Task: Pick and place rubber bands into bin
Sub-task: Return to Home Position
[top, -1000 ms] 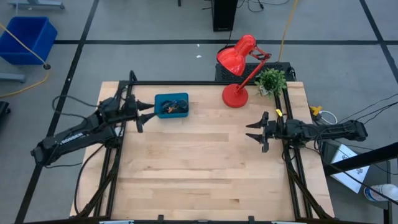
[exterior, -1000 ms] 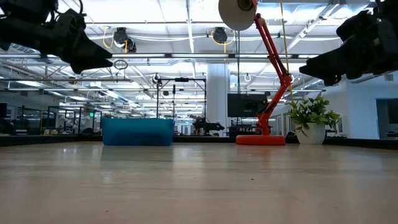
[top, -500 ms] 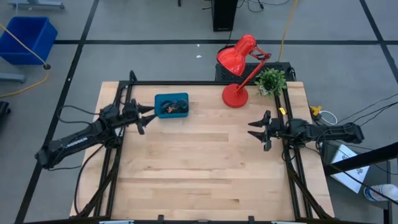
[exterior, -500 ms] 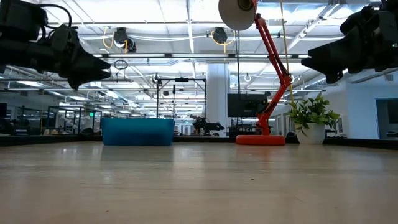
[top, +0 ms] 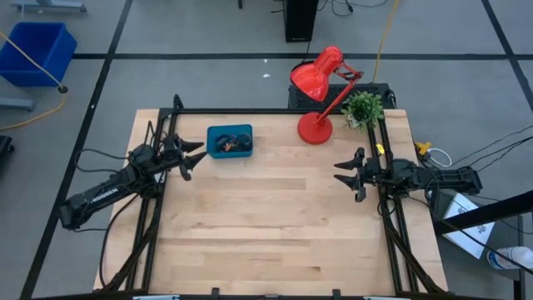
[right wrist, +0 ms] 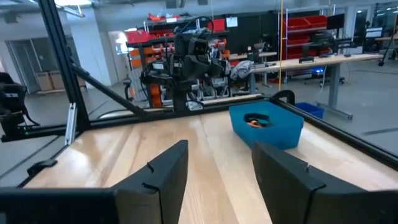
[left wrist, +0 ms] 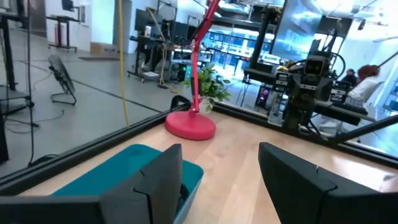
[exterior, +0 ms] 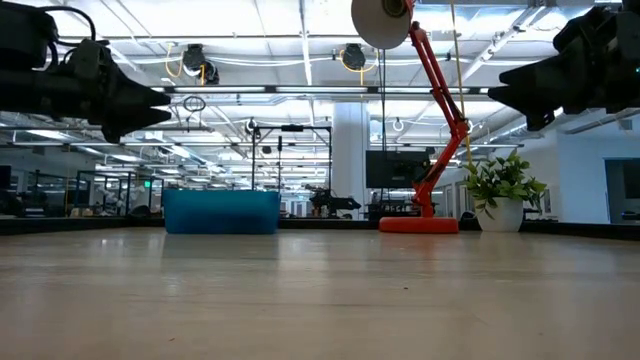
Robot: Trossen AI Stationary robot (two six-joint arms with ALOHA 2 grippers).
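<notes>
The teal-blue bin [top: 230, 141] stands on the table near its far left; it also shows in the low view [exterior: 221, 212], the left wrist view [left wrist: 118, 176] and the right wrist view [right wrist: 266, 125]. Several rubber bands [top: 231, 144], orange and dark, lie inside it. My left gripper [top: 195, 158] is open and empty, raised above the table just left of the bin. My right gripper [top: 342, 175] is open and empty, raised near the table's right edge.
A red desk lamp [top: 319, 92] stands on its round base at the far right of the table, with a small potted plant [top: 363, 108] beside it. A larger bright blue crate [top: 36, 52] stands on the floor beyond the table's far left corner.
My left arm has turned a little, its gripper staying just left of the bin and staying open. My right gripper has shifted slightly toward the table's right edge, staying open.
</notes>
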